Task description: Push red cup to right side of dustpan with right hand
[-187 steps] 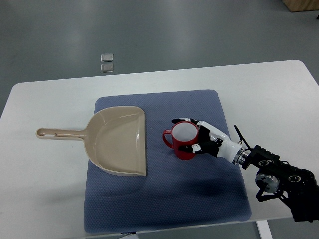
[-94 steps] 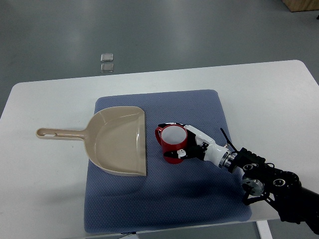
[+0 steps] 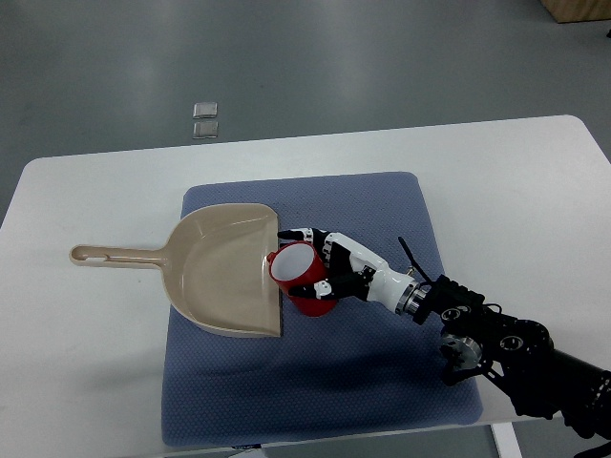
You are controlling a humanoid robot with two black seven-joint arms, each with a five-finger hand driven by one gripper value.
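The red cup (image 3: 302, 282) with a white inside sits on the blue mat (image 3: 382, 205), tilted to the left, its rim touching the right edge of the beige dustpan (image 3: 224, 272). My right hand (image 3: 323, 267) comes in from the lower right. Its white and black fingers (image 3: 331, 282) curl around the cup's right side. The dustpan lies flat on the mat's left part, with its handle (image 3: 110, 256) pointing left over the white table (image 3: 86, 363). The left arm does not show.
My right forearm (image 3: 496, 348) crosses the mat's lower right corner. Two small clear squares (image 3: 204, 119) lie on the grey floor beyond the table's far edge.
The right hand has pushed the red cup leftwards across the mat. The cup now leans against the dustpan's right edge, with its handle partly in sight.
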